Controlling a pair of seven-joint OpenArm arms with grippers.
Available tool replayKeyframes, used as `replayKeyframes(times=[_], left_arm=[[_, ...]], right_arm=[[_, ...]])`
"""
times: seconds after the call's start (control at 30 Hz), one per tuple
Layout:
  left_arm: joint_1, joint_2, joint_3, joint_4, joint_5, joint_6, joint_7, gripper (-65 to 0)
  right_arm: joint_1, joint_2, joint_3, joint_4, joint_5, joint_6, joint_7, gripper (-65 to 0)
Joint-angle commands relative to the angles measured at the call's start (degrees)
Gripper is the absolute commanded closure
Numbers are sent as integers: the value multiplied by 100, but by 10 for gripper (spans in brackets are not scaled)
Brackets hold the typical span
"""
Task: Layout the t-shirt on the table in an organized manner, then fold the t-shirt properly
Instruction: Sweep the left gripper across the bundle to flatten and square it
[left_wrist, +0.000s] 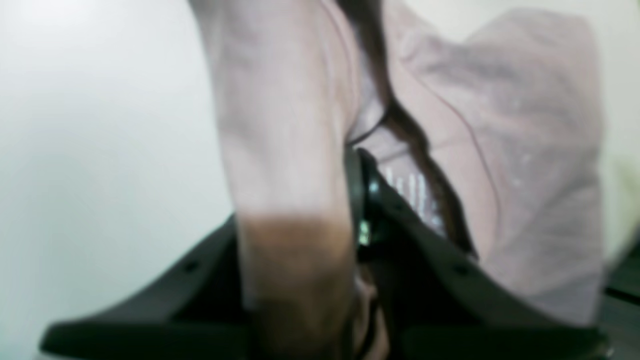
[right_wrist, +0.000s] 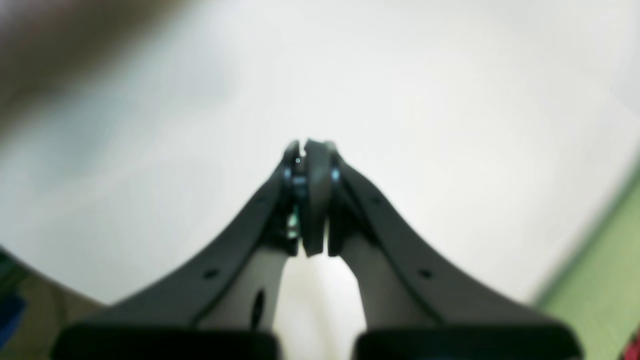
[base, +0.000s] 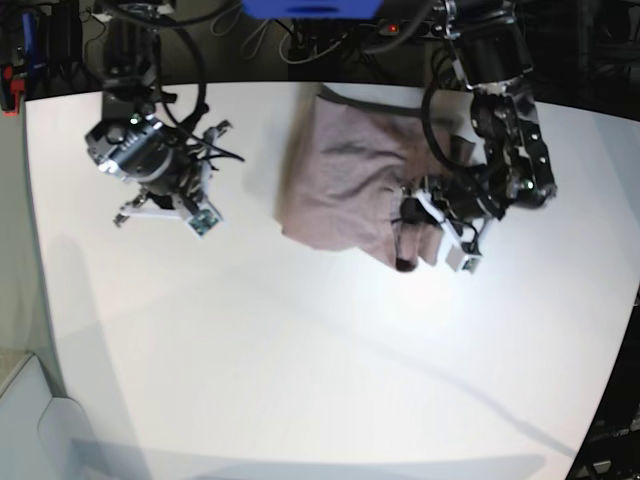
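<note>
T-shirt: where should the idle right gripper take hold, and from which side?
Probably the t-shirt's free edge nearest the right gripper, approached low across the bare table. The left gripper already pinches the bunched opposite side, so pulling there would likely spread it.

— What lies past the far edge?
— A blue box-like thing (base: 310, 8) at the top, and a dark tangle of cables (base: 270, 40) running beneath it.
— Anything at the corners?
— A small red object (base: 10, 85) at the upper left, too small to name. In the right wrist view, a green surface (right_wrist: 600, 280) shows at the lower right, blurred.
</note>
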Motion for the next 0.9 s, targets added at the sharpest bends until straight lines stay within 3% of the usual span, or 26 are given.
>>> replayKeyframes(times=[0.0,0.23,0.47,0.6,0.77,0.87], left_arm=[[-258,-102,239,62,251,18,55,-2],[-1489,-472,2842,-888,629,0,-183,-2],[-2403,-419,5303,-2162,744,-8,-1836,-2],[-2930,-392,6639,-2470,779,-8,-2486,-2],[-3300,-181,7237,-2646,787,-8,-2653,-2],[-3431,-76,7501,-2593,1139,-8,-2662,-2]], right_arm=[[51,37,125,112,44,-23,92,0],[43,169,1330,112,44,-23,92,0],[-19,178,2341,85,26,-23,92,0],[-160,178,2569,85,26,-23,92,0],[-318,160,2719,94,26,-23,92,0],[-441,142,2798,94,44,-23,92,0]])
